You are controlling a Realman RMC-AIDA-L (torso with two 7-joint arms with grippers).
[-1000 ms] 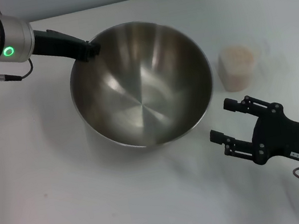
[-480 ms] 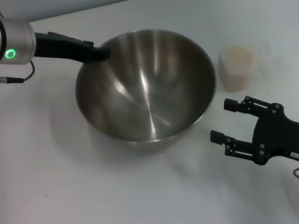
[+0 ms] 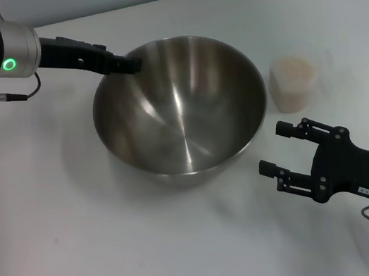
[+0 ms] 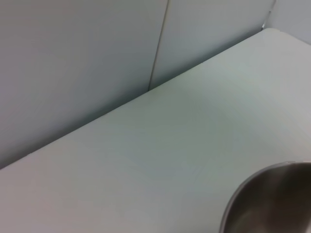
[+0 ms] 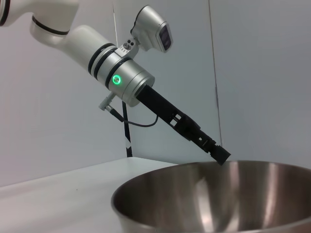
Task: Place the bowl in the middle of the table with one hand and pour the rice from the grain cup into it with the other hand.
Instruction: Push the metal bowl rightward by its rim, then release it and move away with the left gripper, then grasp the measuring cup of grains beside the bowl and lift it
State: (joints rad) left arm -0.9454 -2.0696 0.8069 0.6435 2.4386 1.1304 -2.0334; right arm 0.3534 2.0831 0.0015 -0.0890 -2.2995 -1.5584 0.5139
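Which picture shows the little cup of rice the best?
The head view. There the grain cup stands whole on the table, full of rice, beside the bowl. The left wrist view and the right wrist view don't show the cup at all, only the bowl.

Right end effector (image 3: 280,146) spread (left (image 3: 130,64) extended).

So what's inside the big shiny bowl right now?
Nothing that shows. The bowl has only its bare steel inside, with no rice in it. The rice is all in the grain cup beside it. The table under the bowl is bare.
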